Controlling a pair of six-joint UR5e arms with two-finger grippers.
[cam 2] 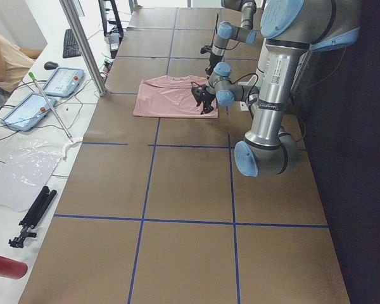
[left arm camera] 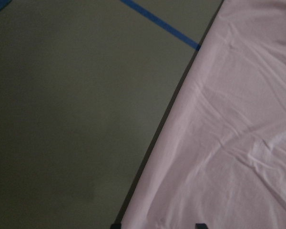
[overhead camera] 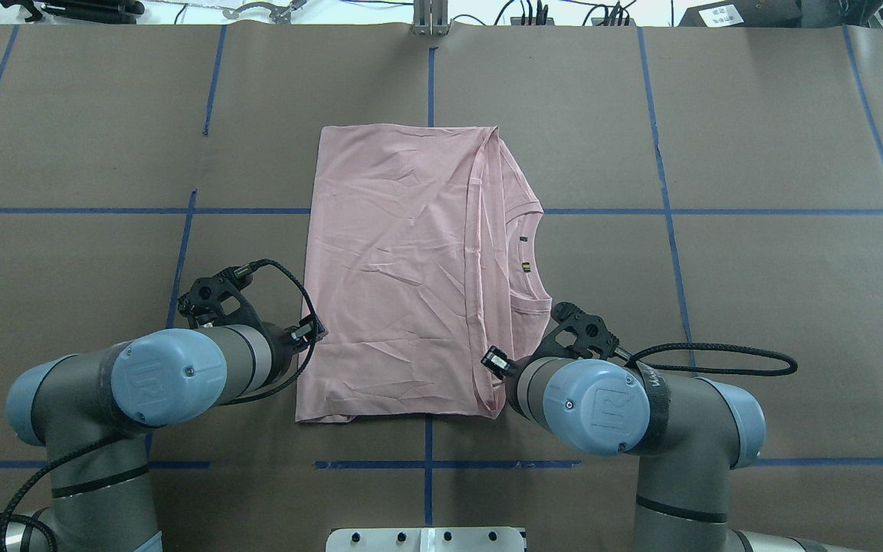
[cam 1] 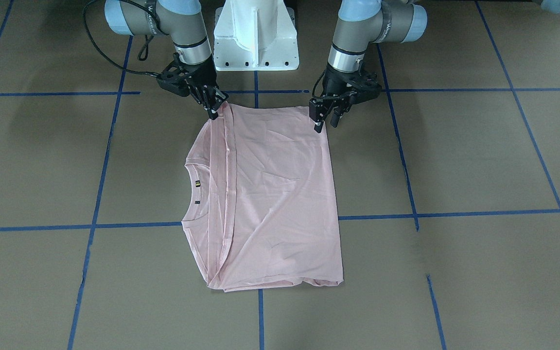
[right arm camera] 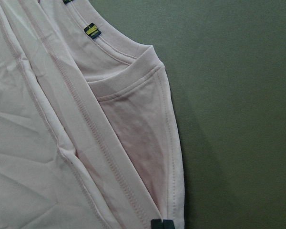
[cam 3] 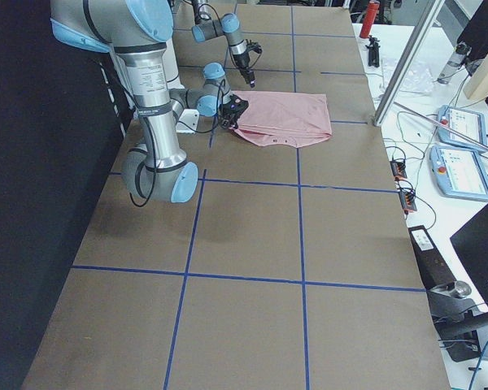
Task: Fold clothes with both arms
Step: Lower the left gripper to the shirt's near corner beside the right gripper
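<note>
One T-shirt (cam 1: 280, 194) bears two unreadable collar labels (right arm camera: 92, 31).

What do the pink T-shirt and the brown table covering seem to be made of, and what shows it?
T-shirt: soft matte knit fabric, likely cotton jersey; it wrinkles gently, with stitched hems and a ribbed collar. Table covering: probably matte brown paper; flat, dull and non-reflective, though thin card is possible.

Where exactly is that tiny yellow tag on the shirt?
Find the brown table with blue tape lines; a folded pink T-shirt lies in its middle. Inside the collar sits the yellow tag, brighter than the small dark tag beside it.
</note>
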